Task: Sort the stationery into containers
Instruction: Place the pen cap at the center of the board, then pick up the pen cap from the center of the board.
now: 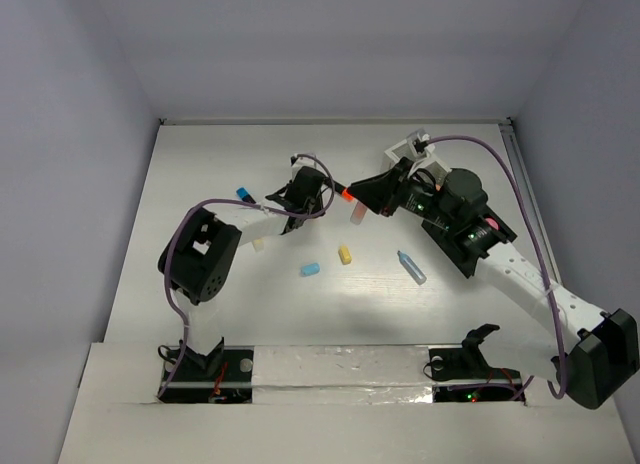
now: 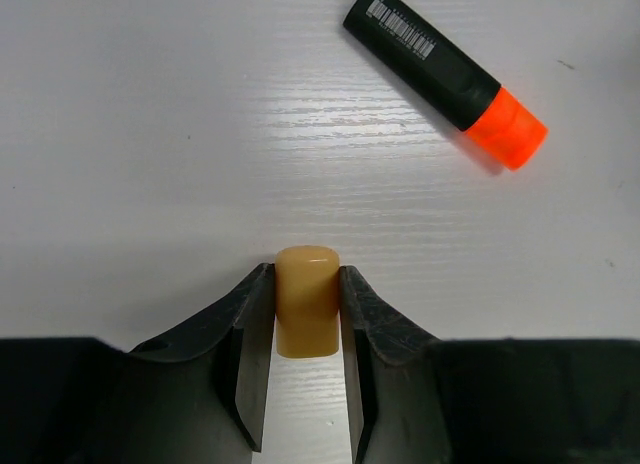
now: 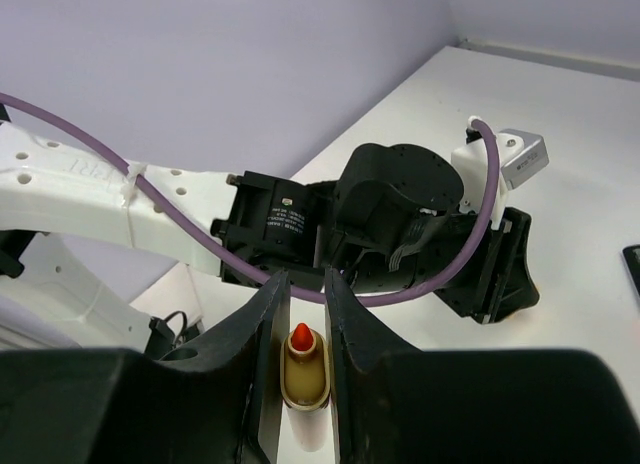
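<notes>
My left gripper (image 2: 307,274) is shut on a short peach cap (image 2: 307,309), held just above the white table. A black marker with an orange cap (image 2: 445,74) lies ahead of it to the right. My right gripper (image 3: 307,284) is shut on a peach marker (image 3: 306,369) whose bare red tip points toward the left arm's black wrist (image 3: 390,214). In the top view the two grippers, left (image 1: 318,199) and right (image 1: 358,199), face each other at mid-table, with the peach marker (image 1: 357,214) below the right one. A white container (image 1: 415,149) shows behind the right arm; a black one is partly hidden under the arm.
Loose on the table are a blue-capped marker (image 1: 243,194), a cream piece (image 1: 259,243), a blue block (image 1: 310,269), a yellow piece (image 1: 344,254) and a pale blue marker (image 1: 411,267). Purple cables loop over both arms.
</notes>
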{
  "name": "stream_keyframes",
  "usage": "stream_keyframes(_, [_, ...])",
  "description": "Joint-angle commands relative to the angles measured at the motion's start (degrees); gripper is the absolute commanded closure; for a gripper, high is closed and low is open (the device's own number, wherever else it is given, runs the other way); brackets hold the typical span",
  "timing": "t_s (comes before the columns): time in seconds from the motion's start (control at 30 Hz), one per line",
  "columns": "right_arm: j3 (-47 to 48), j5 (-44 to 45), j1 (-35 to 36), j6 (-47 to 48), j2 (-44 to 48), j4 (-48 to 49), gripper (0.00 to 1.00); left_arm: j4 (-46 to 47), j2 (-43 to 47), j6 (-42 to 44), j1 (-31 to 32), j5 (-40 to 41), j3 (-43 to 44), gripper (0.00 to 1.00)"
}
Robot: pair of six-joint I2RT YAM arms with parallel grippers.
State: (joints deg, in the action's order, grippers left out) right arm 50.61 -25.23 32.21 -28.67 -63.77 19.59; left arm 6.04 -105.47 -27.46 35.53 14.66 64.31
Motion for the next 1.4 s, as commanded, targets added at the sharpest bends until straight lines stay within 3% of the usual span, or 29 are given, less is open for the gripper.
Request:
stream_keyframes(0.0, [-0.6, 1.2, -0.4, 0.7, 0.0, 0.3, 0.99, 3.0, -1.1, -0.5, 0.3, 1.0, -1.1, 0.94])
stream_keyframes(0.4, [-0.4, 1.2, -0.4, 0.6, -1.0, 0.8, 0.99, 4.8, -1.1, 0.7, 0.9, 2.3, -3.8, 0.77])
stream_keyframes(0.7, [0.1, 1.6, -0.4, 1.0, -1.3, 0.1, 0.99, 4.7, 6.2, 1.1, 0.9, 2.8, -4.3, 0.44])
stream_keyframes(0.77, [0.1, 1.7, -0.4, 0.9, -1.5, 0.3, 0.99, 4.2, 8.0, 1.3, 0.9, 2.9, -4.2, 0.42])
stream_keyframes(0.93, [0.4, 1.6, -0.4, 0.5, -2.1, 0.4, 0.99, 4.6, 16.8, 0.6, 0.9, 0.9, -7.0, 0.41])
stream_keyframes(1.0, [1.2, 1.5, -0.4, 0.3, -2.7, -0.1, 0.99, 6.2, 23.0, -1.0, 0.9, -1.5, -11.9, 0.45])
stream_keyframes(1.2, [2.3, -2.0, -0.4, -2.1, -6.6, 2.9, 0.99, 18.7, 43.2, -5.4, -0.3, -18.4, -29.6, 0.56])
stream_keyframes(1.37, [2.5, -6.3, -0.4, -5.7, -9.1, 8.6, 0.99, 23.1, 52.4, -8.0, -0.3, -29.1, -35.6, 0.55])
